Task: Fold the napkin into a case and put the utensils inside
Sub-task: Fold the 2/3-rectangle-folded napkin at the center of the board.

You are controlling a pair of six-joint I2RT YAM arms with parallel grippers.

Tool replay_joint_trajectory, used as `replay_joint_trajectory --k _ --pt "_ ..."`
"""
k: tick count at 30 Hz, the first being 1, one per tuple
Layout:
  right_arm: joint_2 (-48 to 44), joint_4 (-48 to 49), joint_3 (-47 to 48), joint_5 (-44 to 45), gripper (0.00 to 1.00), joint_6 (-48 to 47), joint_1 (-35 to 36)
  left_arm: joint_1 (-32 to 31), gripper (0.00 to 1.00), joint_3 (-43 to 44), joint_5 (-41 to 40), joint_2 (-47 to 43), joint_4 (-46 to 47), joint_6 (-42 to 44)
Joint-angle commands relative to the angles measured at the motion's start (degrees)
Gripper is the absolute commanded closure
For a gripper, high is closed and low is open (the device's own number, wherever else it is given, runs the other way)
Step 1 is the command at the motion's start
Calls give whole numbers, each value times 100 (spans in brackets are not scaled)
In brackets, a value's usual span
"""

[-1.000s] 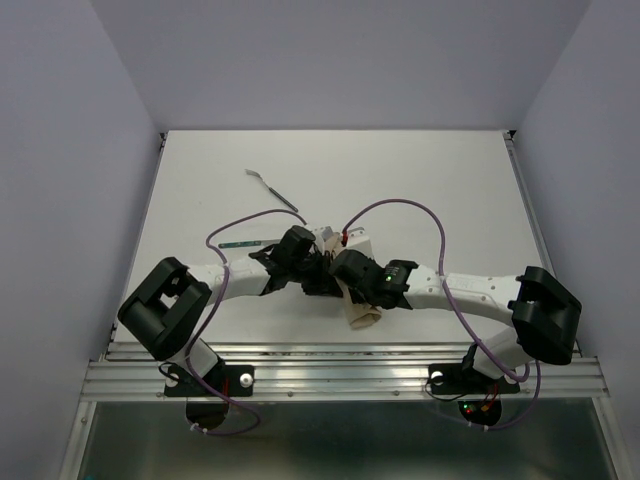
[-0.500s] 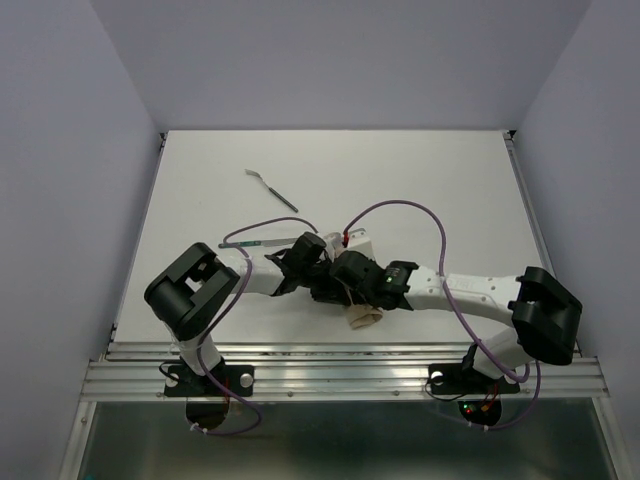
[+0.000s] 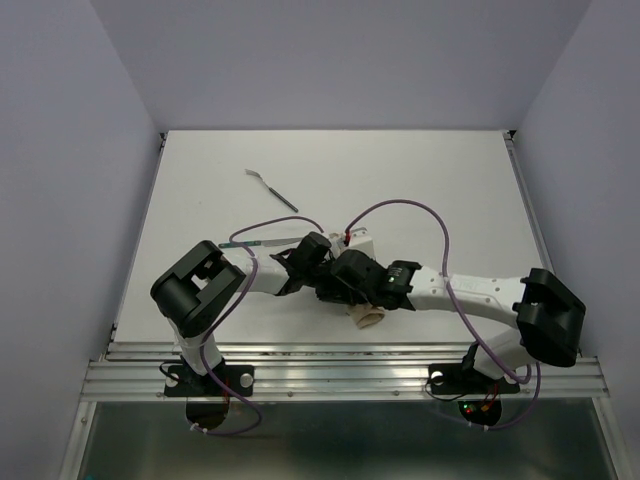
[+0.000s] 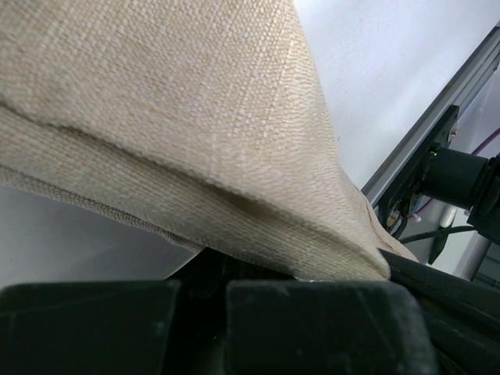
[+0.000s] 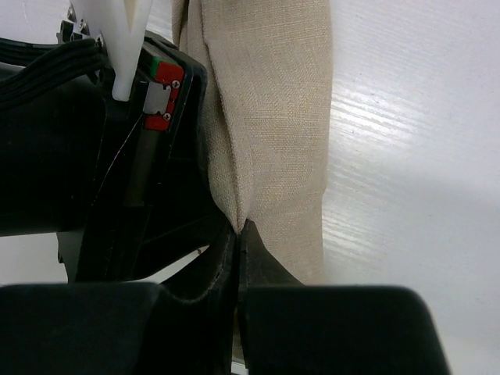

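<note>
In the left wrist view, the left gripper point(image 4: 226, 285) sits at the bottom edge of the frame. Its black fingers point(image 4: 312, 328) are closed tight together, with a folded edge of the napkin point(image 4: 195, 117) running down into them at lower centre. The beige cloth fills the upper left and middle of this frame, raised off the white table point(image 4: 375, 62), which shows beneath it at lower left.

In the right wrist view, the right gripper point(image 5: 238, 242) also has its fingers point(image 5: 336, 328) pressed together. The tips meet at the centre of the frame and pinch a fold of the napkin point(image 5: 273, 117). From there the cloth runs up as a narrow strip to the top edge, lying on the table on its right side. The black body of the other arm is touching its left side.

From above, both grippers meet at the lower middle of the table point(image 3: 450, 200). A rolled end of the napkin point(image 3: 366, 318) sticks out below them. The near utensil point(image 3: 245, 243) lies just behind the left arm. The far utensil point(image 3: 272, 188) lies well apart from them in the upper left.
</note>
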Motion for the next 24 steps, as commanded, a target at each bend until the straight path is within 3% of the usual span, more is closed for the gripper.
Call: replay_joint_trajectory --k 1,17,21,24 --pt "175 323 51 -74 99 138 56 -45 100 32 -25 -93 61 28" --pt "360 990 -606 -215 99 1122 56 -45 100 -56 -86 -366 61 -148" --pt "246 1446 -949 -320 91 1228 56 -36 100 -187 -139 -568 44 -288" --pt "97 1631 -1108 -417 74 1184 56 -37 100 -257 -148 -700 26 -376"
